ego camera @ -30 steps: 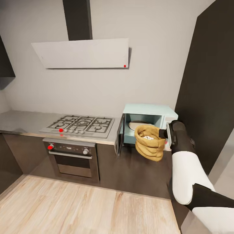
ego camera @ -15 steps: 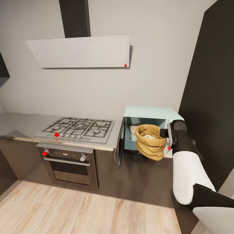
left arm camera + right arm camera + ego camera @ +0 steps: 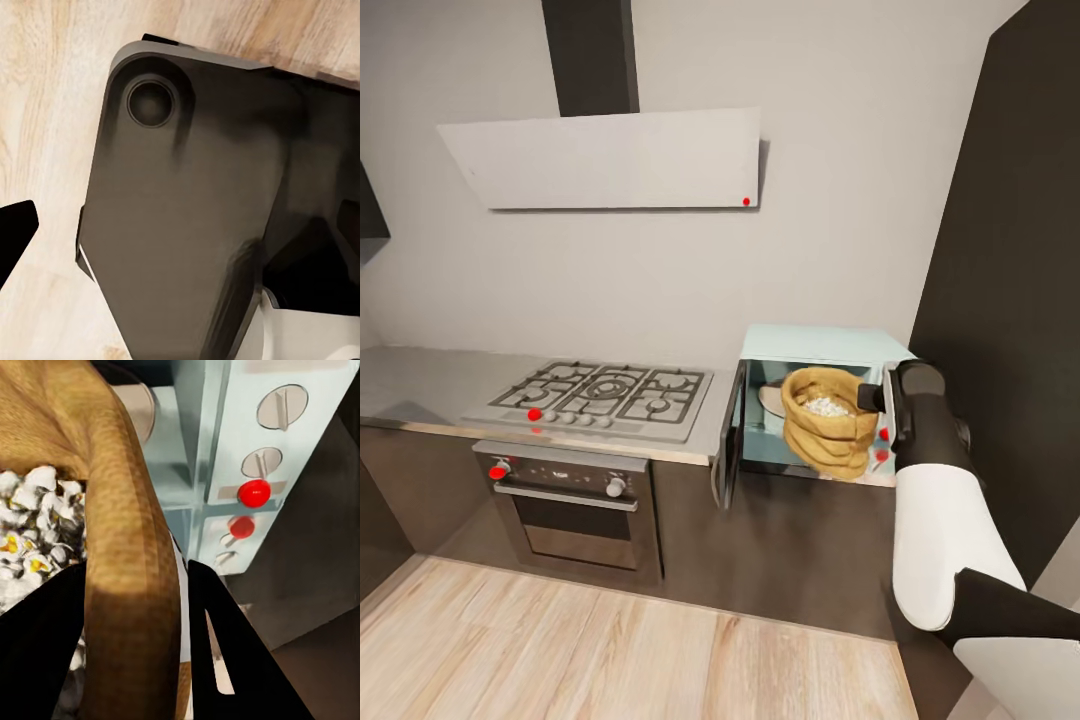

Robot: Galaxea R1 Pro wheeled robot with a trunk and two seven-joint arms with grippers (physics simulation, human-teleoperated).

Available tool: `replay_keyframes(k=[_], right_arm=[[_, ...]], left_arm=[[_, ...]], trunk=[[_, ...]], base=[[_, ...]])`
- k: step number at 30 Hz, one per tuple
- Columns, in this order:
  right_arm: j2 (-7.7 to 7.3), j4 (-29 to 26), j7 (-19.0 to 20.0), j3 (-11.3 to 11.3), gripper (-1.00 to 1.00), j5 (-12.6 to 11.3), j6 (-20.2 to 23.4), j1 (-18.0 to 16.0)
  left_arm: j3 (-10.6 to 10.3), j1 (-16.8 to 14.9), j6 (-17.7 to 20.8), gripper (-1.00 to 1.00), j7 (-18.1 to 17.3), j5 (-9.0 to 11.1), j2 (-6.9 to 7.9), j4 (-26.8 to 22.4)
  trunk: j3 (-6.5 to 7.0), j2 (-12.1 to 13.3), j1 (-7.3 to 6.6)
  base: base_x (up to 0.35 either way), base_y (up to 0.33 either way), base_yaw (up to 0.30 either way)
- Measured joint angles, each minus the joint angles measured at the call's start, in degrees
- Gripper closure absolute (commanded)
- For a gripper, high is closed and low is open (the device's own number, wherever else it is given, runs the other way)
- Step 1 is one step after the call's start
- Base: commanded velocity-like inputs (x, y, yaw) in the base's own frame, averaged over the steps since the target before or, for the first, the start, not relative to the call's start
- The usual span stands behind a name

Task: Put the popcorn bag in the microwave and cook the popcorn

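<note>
Head view: I see the kitchen [image 3: 840,200] with grey walls, a pale range hood [image 3: 610,160], and the grey table [image 3: 420,385] carrying a gas hob [image 3: 600,395] above a black oven [image 3: 575,495]. The microwave [image 3: 825,345] stands at the table's right end with its door [image 3: 730,435] swung open. My right arm holds the popcorn bag [image 3: 828,425] by its rim at the microwave's opening, upright, popcorn [image 3: 825,405] visible inside. Left wrist view: dark robot bodywork [image 3: 187,210] over the wood floor [image 3: 45,112]; one black fingertip [image 3: 15,232] shows at the frame edge, and I cannot tell the left claw's opening. Right wrist view: the right claw [image 3: 135,652] is closed on the bag's rolled rim, one finger on each side, beside the microwave's white knobs [image 3: 281,406] and red markers [image 3: 253,493].
</note>
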Motion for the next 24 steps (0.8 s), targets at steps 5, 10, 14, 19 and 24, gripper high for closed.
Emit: replay_keyframes(k=[5, 10, 14, 19, 24], right_arm=[[0.15, -0.9, 0.0, 1.4, 1.0, -0.1, 0.0, 0.0], [0.32, -0.3, 0.0, 1.5, 1.0, -0.1, 0.0, 0.0], [0.3, 1.7, -0.1, 1.5, 1.0, -0.1, 0.0, 0.0], [0.02, 2.9, 0.0, 1.4, 1.0, -0.1, 0.0, 0.0], [-0.02, 3.0, 0.0, 1.3, 1.0, -0.1, 0.0, 0.0]], left_arm=[[0.0, 0.0, -0.1, -1.0, 0.0, 0.1, 0.0, 0.0], [0.5, 0.0, -0.1, -1.0, 0.0, 0.3, 0.0, -0.1], [0.7, 0.0, -0.1, -1.0, 0.2, 0.6, 0.08, -0.2], [0.8, 0.0, -0.1, -1.0, 0.3, 0.7, 0.08, -0.3], [0.6, 0.0, 0.0, -1.0, 0.0, 0.5, 0.09, -0.1]], trunk=[[0.0, 0.0, 0.0], [0.0, 0.0, 0.0], [0.0, 0.0, 0.0], [0.0, 0.0, 0.0], [0.0, 0.0, -0.03]], base=[[0.0, 0.0, 0.0], [0.0, 0.0, 0.0], [0.0, 0.0, 0.0], [0.018, 0.0, 0.0], [0.277, 0.0, 0.0]])
